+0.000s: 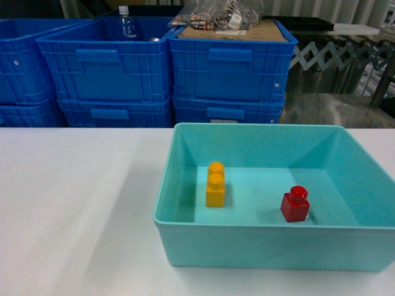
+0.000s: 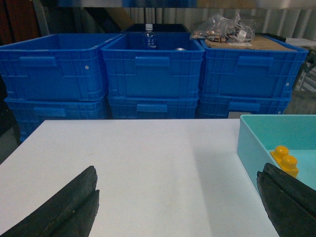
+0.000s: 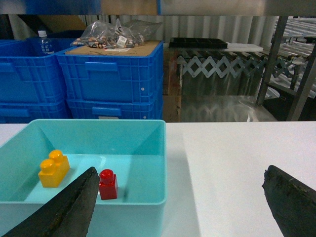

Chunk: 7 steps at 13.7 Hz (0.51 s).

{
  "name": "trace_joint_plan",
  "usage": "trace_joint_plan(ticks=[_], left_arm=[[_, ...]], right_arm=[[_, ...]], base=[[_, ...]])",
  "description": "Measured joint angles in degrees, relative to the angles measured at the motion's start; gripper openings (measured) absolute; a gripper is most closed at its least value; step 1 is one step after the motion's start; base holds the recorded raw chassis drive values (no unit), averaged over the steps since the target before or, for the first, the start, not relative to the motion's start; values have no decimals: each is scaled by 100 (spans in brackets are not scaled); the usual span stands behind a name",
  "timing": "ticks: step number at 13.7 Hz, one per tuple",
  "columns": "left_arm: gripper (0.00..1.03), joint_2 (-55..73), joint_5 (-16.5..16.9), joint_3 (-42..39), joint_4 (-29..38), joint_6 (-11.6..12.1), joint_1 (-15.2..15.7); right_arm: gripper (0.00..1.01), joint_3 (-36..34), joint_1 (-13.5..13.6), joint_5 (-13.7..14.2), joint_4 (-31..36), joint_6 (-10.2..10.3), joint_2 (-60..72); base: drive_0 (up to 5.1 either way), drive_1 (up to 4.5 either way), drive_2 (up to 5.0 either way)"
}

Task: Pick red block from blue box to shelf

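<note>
The small red plastic toy brick [image 1: 295, 205] stands upright on the floor of the wide, shallow light turquoise plastic bin [image 1: 259, 246], its single round stud pointing straight up, so its long axis is vertical. In the head view it sits toward the right of the bin, nearer the front wall than the back, touching none of the walls. A longer yellow-orange two-stud brick [image 1: 215, 185] stands well apart from it on the left, its two studs lined up from front to back.

The bin rests on the plain white worktop [image 1: 74, 209], on its right half. Behind the worktop, dark blue ribbed plastic crates [image 1: 228, 68] are stacked in rows; a clear water bottle [image 1: 126, 23] stands in one of them, and a brown cardboard sheet with clear bags of small parts [image 1: 216, 15] lies on top of another.

The left claw [image 2: 180, 202] hangs well above the bare worktop just left of the bin, its dark fingers [image 2: 69, 207] spread wide with nothing between them. The right claw [image 3: 182, 202] is also spread wide and holds nothing; in its wrist view the red brick shows just beside its left finger [image 3: 69, 207], inside the bin, without contact that can be seen. Neither claw appears in the head view.
</note>
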Motion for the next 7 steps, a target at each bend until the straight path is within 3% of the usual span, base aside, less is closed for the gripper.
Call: trace_joint_plan(ticks=[7], left_arm=[[98, 0, 0, 0, 0, 0, 0]], right_arm=[[98, 0, 0, 0, 0, 0, 0]], base=[[0, 0, 0]])
